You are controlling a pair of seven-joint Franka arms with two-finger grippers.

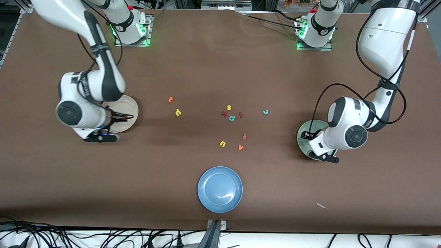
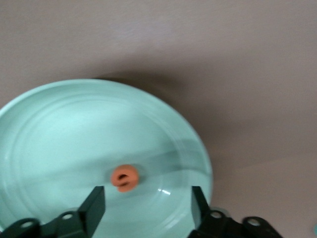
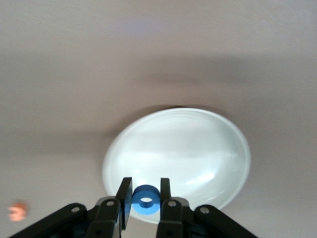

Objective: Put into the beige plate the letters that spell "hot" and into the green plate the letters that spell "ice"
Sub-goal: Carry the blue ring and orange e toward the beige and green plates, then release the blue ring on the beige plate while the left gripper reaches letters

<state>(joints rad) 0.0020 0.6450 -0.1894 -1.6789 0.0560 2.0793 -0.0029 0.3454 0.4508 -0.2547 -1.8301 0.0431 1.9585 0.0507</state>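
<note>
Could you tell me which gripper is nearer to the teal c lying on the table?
The left. The left gripper is open over the green plate, near the teal c; the right gripper holds the blue o over the beige plate.

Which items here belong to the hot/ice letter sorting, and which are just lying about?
Job: cream-beige round plate; pale green round plate; blue foam ring o held in the right gripper over the beige plate; orange foam e in the green plate, below the open left gripper; yellow h; orange t; dark red i; teal c.
Lying about: round blue plate; yellow s; yellow u; teal p; orange v.
</note>
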